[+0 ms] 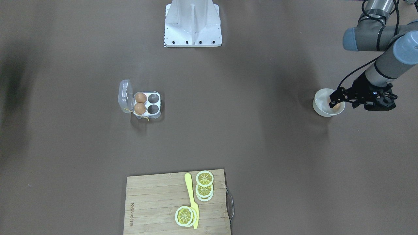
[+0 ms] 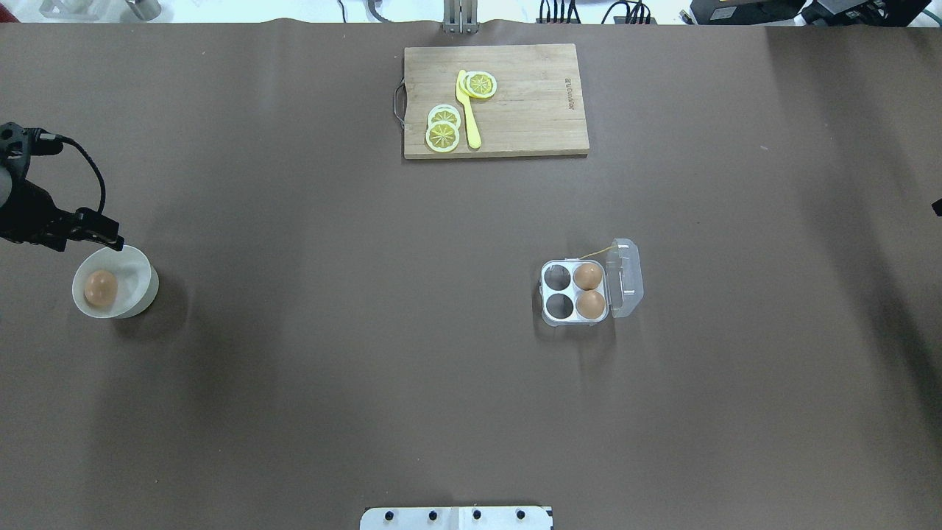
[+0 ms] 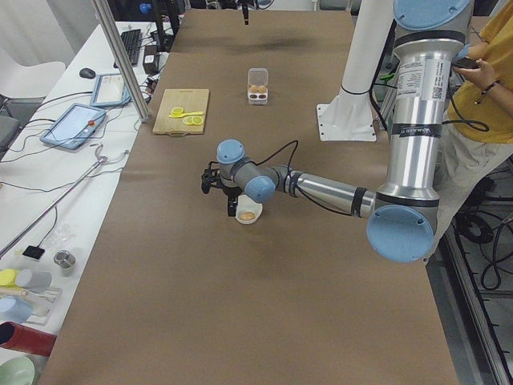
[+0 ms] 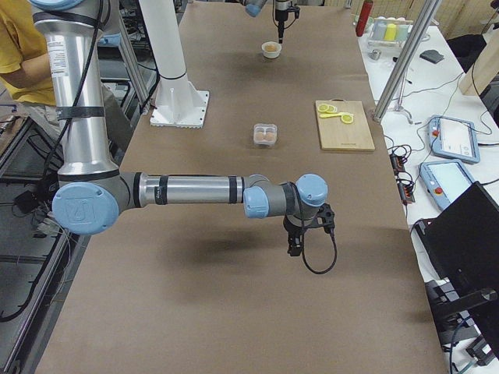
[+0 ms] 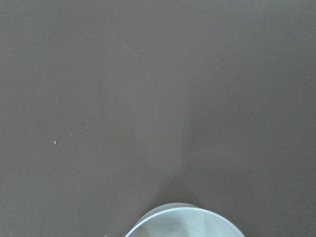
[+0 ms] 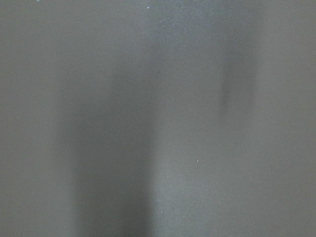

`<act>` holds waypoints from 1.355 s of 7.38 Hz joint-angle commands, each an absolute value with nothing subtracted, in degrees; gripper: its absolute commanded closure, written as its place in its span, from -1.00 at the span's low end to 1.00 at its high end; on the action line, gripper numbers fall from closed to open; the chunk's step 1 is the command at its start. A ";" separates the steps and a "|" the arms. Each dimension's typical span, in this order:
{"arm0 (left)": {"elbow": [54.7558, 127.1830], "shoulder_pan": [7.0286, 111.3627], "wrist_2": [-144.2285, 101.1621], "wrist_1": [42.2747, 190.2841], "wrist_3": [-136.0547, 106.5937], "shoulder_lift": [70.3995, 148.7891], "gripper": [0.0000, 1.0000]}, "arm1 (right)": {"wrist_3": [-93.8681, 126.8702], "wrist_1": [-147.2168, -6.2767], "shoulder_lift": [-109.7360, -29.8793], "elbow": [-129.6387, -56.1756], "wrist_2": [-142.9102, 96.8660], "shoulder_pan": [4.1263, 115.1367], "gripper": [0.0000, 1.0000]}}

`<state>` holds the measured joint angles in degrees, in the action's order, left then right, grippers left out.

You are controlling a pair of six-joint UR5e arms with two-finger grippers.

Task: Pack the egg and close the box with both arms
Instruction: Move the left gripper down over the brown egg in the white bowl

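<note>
The box (image 1: 157, 103) lies open, its clear lid (image 1: 124, 96) folded flat beside it. Two eggs (image 1: 140, 97) fill the two cells nearest the lid, and the other two cells are empty. It also shows in the overhead view (image 2: 574, 318). A third egg (image 2: 101, 288) lies in a pale round bowl (image 2: 143, 291). My left gripper (image 1: 331, 101) hangs over the bowl's rim just above that egg, with its jaws apart and nothing in them. My right gripper (image 4: 295, 248) shows clearly only in the exterior right view, low over bare table far from the box, and it is open and empty.
A wooden cutting board (image 2: 530, 110) with lemon slices (image 2: 442, 136) and a yellow knife (image 2: 468, 110) lies at the far edge. The white robot base (image 1: 192, 29) stands on the robot's side. A person (image 3: 489, 72) stands beside the base.
</note>
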<state>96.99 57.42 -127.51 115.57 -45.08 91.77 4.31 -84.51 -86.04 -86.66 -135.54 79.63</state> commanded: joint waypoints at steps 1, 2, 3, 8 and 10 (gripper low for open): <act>97.12 56.17 -127.53 115.58 -45.09 90.71 -0.96 | 4.31 -84.55 -86.04 -86.66 -135.53 79.63 -1.00; 97.29 55.03 -127.53 115.75 -45.78 90.70 -0.96 | 4.31 -84.46 -85.96 -86.66 -135.53 79.63 -1.00; 97.21 53.45 -127.18 117.93 -47.97 90.79 -0.96 | 4.31 -84.46 -85.96 -86.57 -135.53 79.63 -1.00; 96.94 51.33 -124.38 120.14 -49.75 89.40 -0.95 | 4.31 -84.55 -86.22 -86.66 -135.53 79.63 -1.00; 96.94 51.06 -124.28 121.02 -49.83 88.59 -0.95 | 4.31 -84.55 -86.31 -86.66 -135.53 79.63 -1.00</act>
<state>96.95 51.20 -124.45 120.60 -49.77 89.02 4.31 -84.55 -86.24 -86.66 -135.53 79.66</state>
